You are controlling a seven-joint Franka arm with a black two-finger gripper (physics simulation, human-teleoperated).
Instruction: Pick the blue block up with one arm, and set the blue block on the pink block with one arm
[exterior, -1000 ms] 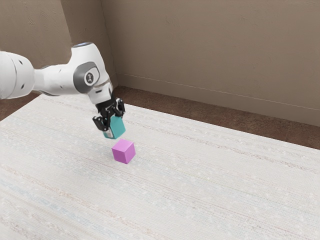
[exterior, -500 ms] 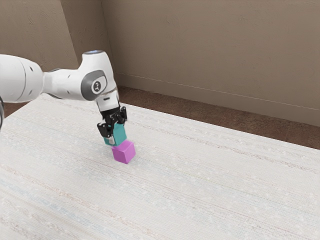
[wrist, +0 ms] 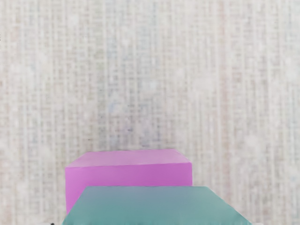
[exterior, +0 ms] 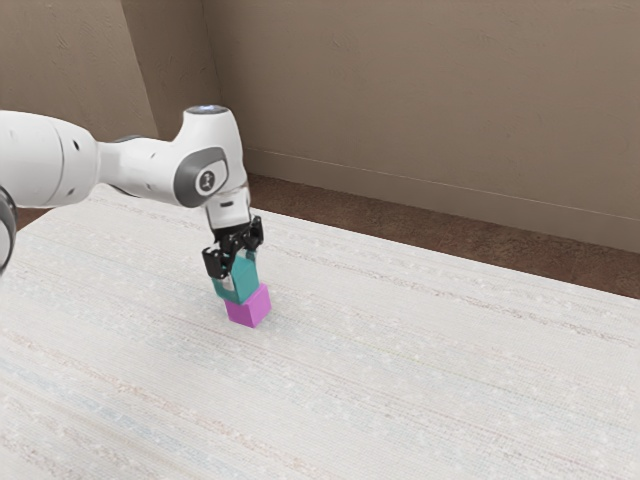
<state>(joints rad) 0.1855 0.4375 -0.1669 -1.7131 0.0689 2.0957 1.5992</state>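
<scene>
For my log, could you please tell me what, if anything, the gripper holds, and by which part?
The gripper holds the blue block by its upper part, fingers on two opposite sides.

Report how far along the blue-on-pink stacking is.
Done: the blue block is off the table, clamped between the fingers. In hand: it sits right over the pink block, at its top or barely above; contact cannot be told. Left: open the fingers and lift the arm away, leaving blue resting on pink.
</scene>
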